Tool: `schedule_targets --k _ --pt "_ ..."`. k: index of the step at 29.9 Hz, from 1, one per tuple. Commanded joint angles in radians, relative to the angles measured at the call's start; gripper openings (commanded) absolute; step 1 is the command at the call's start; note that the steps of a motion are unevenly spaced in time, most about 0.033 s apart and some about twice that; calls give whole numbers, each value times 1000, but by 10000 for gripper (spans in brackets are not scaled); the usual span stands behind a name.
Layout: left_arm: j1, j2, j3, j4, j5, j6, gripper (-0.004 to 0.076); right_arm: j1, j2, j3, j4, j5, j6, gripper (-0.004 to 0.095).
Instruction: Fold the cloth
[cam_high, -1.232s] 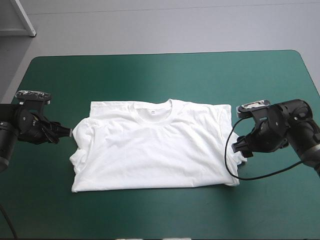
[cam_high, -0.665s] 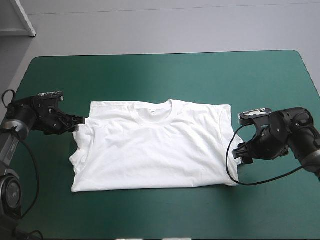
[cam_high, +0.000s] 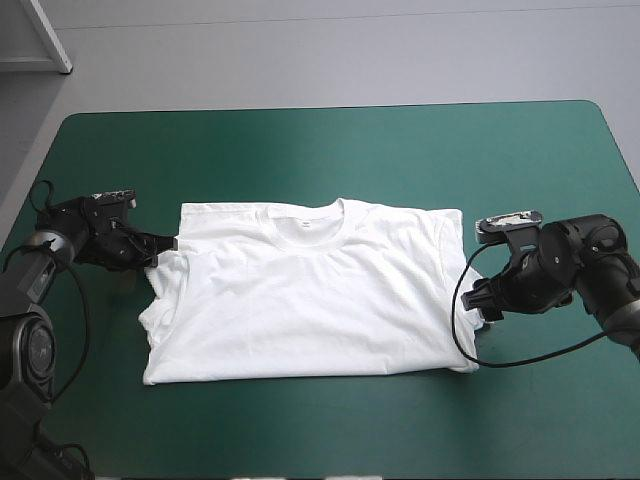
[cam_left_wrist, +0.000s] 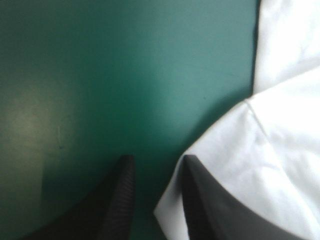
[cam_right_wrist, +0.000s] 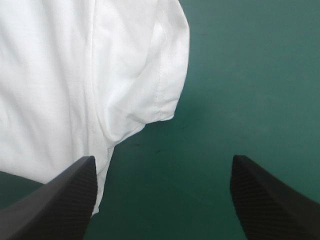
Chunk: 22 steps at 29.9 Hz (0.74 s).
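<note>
Fingers (cam_left_wrist: 117, 200) of the left gripper (cam_high: 165, 244) stand a little apart, a narrow strip of the teal-green cover (cam_high: 300, 150) showing between them in the left wrist view. That gripper (cam_left_wrist: 156, 162) sits low at the left-hand side of the T-shirt (cam_high: 300, 300), its tips at the cloth's folded-in edge. One finger lies over the white fabric (cam_left_wrist: 270, 165) and the other over bare cover, so nothing is pinched.

The T-shirt is spread flat in the middle of the table, front up. Its collar (cam_high: 308, 222) points toward the far edge, both sides are turned in, and the hem runs along the near side. A few soft wrinkles show near its left-hand edge.

At the right-hand side, the right gripper (cam_high: 478, 300) hovers just beside the cloth's edge. Its fingers (cam_right_wrist: 65, 200) are spread wide, and its wrist view (cam_right_wrist: 162, 165) shows bare cover between them. A rounded fold of the T-shirt (cam_right_wrist: 60, 75) lies ahead of it, reaching down beside one finger.
</note>
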Motion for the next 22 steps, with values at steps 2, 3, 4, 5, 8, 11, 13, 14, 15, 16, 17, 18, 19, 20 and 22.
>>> schedule_targets --k 2,3,4,5,8,11,13,14,15,16,17,18,19,20,22 --pt "1 -33 -18 -48 11 -3 25 -7 -27 -21 0 -38 1 683" --pt "1 -33 -18 -50 11 -3 -7 -7 -27 -21 0 -41 1 681" --pt "1 -33 -18 -50 14 -3 -5 -7 -27 -21 0 -45 1 681" --pt "1 -33 -18 -50 16 -3 -6 -7 -27 -21 0 -47 1 681" --pt "1 -43 -18 -50 19 -5 -6 -7 -27 -21 0 -49 1 681" --pt "1 -85 -18 -58 0 -12 -6 -7 -27 -21 0 -52 1 678" --pt "1 -122 -18 -76 -23 -16 -8 -7 -27 -21 0 -60 1 673" --pt "1 -144 -18 -90 -32 -16 -8 -7 -27 -21 0 -63 1 673" --pt "1 -166 -18 -103 -37 -16 -8 -7 -27 -21 0 -68 1 673" --pt "1 -183 -18 -113 -39 -16 -8 -7 -27 -21 0 -70 1 673" --pt "1 -204 -18 -132 -39 -16 -8 -7 -27 -21 0 -72 1 673" --pt "-4 -223 -18 -149 -35 -16 -8 -7 -27 -21 0 -76 1 673" --pt "-8 -241 -18 -155 -32 -10 -8 -7 -27 -21 0 -77 1 673" --pt "-17 -257 -18 -158 -30 -3 -8 -7 -27 -21 0 -77 1 673" --pt "-38 -281 -18 -172 -30 -3 -8 -7 -27 -21 0 -84 3 673"
